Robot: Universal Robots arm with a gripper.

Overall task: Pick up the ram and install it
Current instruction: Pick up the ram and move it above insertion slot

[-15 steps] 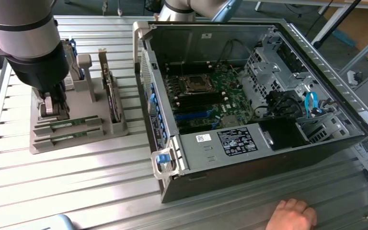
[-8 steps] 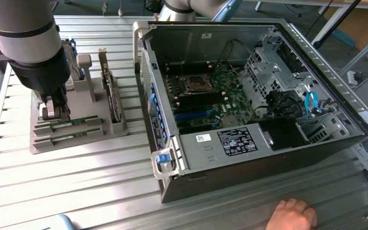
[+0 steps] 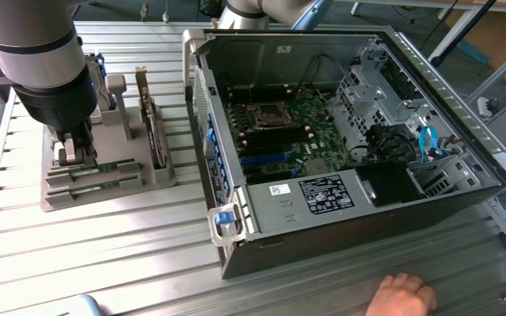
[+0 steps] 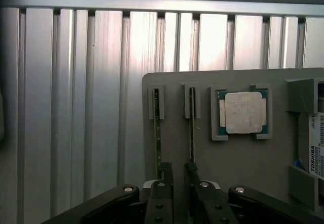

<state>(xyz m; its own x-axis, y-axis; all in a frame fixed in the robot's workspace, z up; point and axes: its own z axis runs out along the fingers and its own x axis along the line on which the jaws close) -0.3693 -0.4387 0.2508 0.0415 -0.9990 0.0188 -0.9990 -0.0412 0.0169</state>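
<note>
Gripper [image 4: 178,170] open at ram [image 4: 191,133], TOSHIBA label [image 4: 315,150] nearby

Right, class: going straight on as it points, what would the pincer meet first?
Likely a ram stick standing in the grey holder, right beneath the pincer; depth is unclear.

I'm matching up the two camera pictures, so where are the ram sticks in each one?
Exterior view: the ram sticks lie in the gray holder, at the exterior view's left, under the claw.
Wrist view: the ram sticks, edge-on, run from the claw across the holder.
Shared landmark: the gray holder.
</note>
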